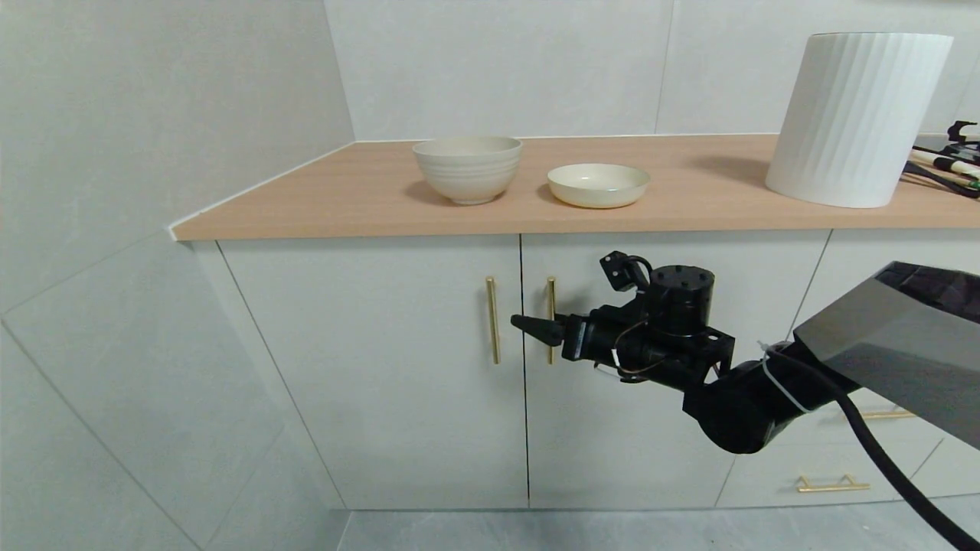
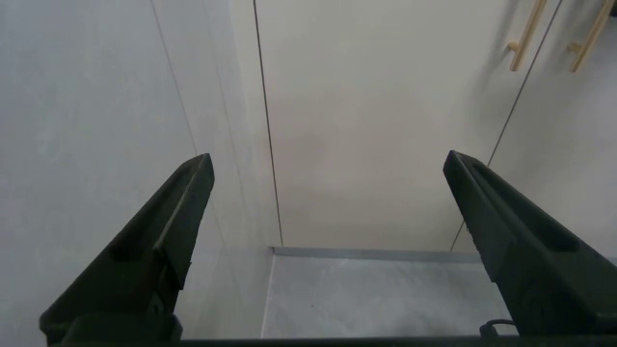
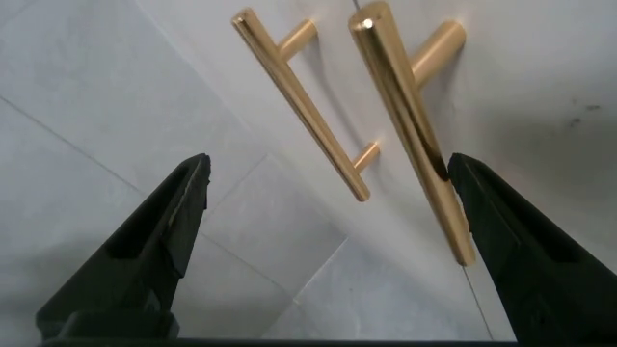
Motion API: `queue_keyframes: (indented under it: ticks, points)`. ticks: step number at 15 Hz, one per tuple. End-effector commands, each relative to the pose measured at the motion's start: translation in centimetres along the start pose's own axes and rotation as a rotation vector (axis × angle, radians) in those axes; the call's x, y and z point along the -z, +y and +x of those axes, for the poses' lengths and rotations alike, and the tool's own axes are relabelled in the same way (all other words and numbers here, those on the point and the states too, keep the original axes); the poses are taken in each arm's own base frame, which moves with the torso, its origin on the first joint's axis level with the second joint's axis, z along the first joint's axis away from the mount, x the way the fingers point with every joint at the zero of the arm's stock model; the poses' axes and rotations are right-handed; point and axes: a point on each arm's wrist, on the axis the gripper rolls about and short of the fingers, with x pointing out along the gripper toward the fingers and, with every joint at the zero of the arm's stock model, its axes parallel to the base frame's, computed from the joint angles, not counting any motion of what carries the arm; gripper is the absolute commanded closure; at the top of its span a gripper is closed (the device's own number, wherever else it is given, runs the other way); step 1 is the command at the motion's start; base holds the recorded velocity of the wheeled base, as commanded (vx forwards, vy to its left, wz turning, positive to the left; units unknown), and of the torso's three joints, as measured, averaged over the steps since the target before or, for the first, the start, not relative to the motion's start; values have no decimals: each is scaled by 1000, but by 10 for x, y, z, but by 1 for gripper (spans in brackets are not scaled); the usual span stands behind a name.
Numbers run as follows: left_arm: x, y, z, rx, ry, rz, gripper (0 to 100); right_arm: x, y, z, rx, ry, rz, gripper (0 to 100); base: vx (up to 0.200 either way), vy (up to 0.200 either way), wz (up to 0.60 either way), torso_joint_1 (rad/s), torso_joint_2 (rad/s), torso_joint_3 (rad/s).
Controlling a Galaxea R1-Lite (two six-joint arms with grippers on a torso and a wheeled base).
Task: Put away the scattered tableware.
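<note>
A ribbed cream bowl (image 1: pixel 468 168) and a shallow cream dish (image 1: pixel 598 184) sit side by side, apart, near the front edge of the wooden counter (image 1: pixel 344 199), toward its left end. A tall white fluted container (image 1: pixel 857 115) stands at the counter's right, with pens (image 1: pixel 945 164) lying beside it. Below the front edge, the right end effector (image 1: pixel 540 327) hangs level at the two closed cabinet doors, its fingers spread wide and released, just at the right door's gold handle (image 1: pixel 550 306), with the left door's handle (image 1: pixel 493 320) close by. The left end effector (image 2: pixel 328 169) is also released, its jaws wide apart, facing the cabinet's lower part and the floor.
</note>
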Motion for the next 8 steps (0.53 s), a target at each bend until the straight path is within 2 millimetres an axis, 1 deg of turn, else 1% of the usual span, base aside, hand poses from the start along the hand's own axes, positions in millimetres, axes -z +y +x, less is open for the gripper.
queue_keyframes:
  ticks: [1, 8]
  points:
    - [0, 0, 0, -1, 1, 0, 0, 7, -6, 8, 11, -10, -2, 0, 0, 0, 0, 0, 0, 0]
    - [0, 0, 0, -1, 0, 0, 0, 10, -7, 10, 2, -24, 18, 0, 0, 0, 0, 0, 0, 0]
